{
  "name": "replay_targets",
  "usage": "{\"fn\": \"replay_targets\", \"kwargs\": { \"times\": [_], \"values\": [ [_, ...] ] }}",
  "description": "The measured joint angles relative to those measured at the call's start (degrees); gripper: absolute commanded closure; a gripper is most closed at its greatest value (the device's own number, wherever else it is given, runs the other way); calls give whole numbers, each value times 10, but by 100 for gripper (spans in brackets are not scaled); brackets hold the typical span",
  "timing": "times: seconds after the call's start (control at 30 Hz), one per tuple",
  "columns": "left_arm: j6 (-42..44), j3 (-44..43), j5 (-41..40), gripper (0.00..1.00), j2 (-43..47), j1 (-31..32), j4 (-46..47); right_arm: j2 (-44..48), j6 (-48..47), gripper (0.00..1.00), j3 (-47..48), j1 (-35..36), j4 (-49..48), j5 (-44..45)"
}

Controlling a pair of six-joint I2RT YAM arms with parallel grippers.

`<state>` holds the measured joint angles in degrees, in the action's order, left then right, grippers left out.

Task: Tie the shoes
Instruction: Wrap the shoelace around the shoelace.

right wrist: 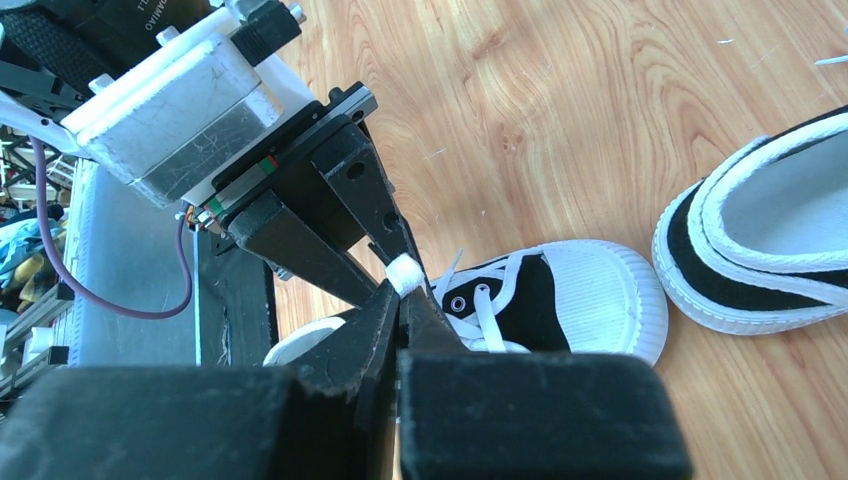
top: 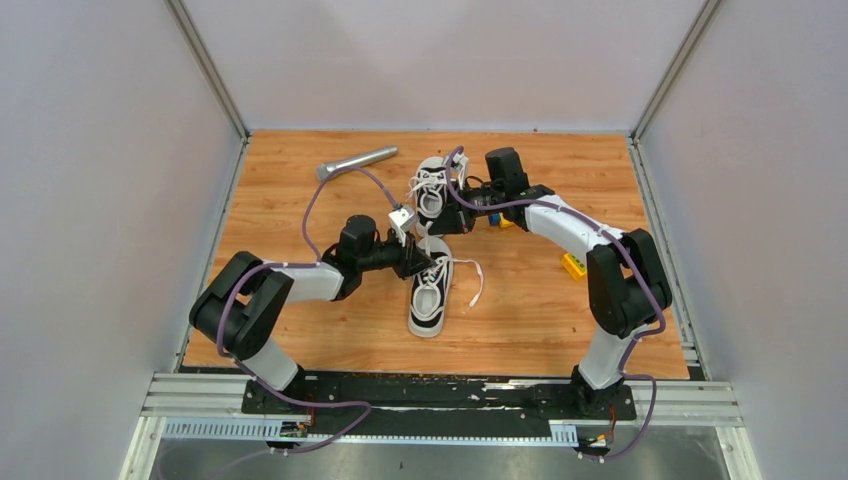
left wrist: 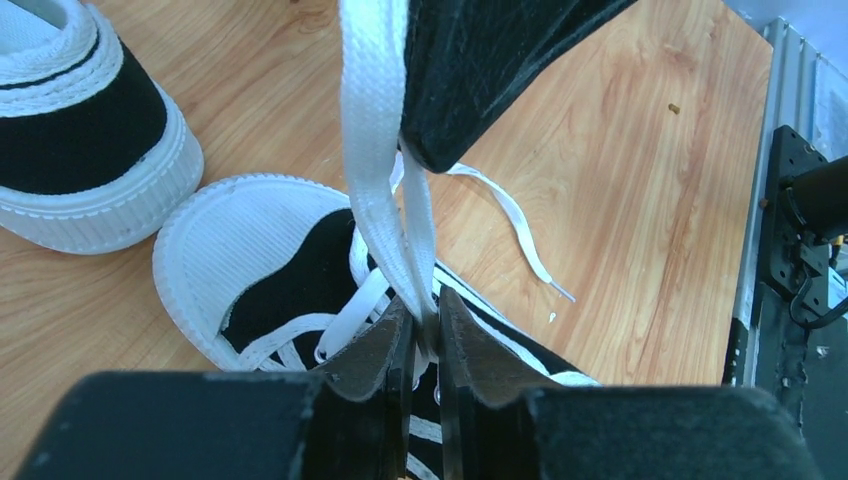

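The arm bases are seen at the near edge. Just beyond them the near shoe [top: 428, 300] is laid on its sole on the wooden bench [top: 560, 330], lengthwise, with its white toe cap turned away from the bases. A loose lace end [top: 476, 281] is trailed across the boards on its right.

Right above that shoe, the lace [left wrist: 375, 150] is held up taut off the eyelets. Low down it is pinched by the left end effector [left wrist: 425, 312], whose fingers are pressed in with only the white band between them. A little higher, the same lace is gripped by the right end effector [right wrist: 405, 285]. Its jaws are pressed together, and a white tuft of lace is caught at the very tips. The two end effectors are held almost tip to tip over the laced front of the shoe.

Further out, the far shoe [top: 431, 185] is set on its sole in line with the first. Its heel end is near the other's toe cap, and its white laces are spread loose around it. Off to the right, a yellow block [top: 574, 265] is seen on the bench, well apart from both shoes. Farthest back, a silver cylinder [top: 356, 163] is laid on its side near the back wall.
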<state>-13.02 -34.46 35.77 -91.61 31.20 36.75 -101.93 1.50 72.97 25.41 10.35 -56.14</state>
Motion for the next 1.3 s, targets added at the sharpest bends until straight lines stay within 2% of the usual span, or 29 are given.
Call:
{"fn": "replay_targets", "kwargs": {
  "times": [0.17,0.47,0.5,0.6,0.67,0.7,0.83,0.9,1.0,1.1,1.23,1.3],
  "values": [
    [-4,-7,1,74,-6,-2,4,0,2,100,0,0,0,0],
    [-7,-9,5,87,-7,-5,3,-1,6,98,0,-5,0,-1],
    [-7,-9,7,87,-7,-5,3,-1,7,90,-1,-6,0,-1],
    [-4,-17,18,90,-14,-5,-3,-1,10,52,-5,-16,-2,-1],
    [-1,-18,27,93,-18,-7,-7,-1,8,41,-5,-28,5,2],
    [3,-20,32,94,-20,-8,-10,-1,2,39,-5,-35,14,4],
    [34,-35,57,96,-27,-12,-40,6,-48,40,-4,-77,73,30],
    [50,-42,70,97,-27,-14,-59,14,-79,46,-1,-97,118,59],
    [67,-47,92,98,-27,-15,-84,14,-114,49,8,-111,188,112],
    [79,-49,112,98,-27,-17,-107,7,-138,48,1,-96,242,160],
    [95,-78,127,99,-33,-19,-147,-8,-141,41,-28,-54,297,210],
    [99,-89,132,99,-36,-20,-159,-21,-127,42,-33,-37,310,231]
  ]
}}
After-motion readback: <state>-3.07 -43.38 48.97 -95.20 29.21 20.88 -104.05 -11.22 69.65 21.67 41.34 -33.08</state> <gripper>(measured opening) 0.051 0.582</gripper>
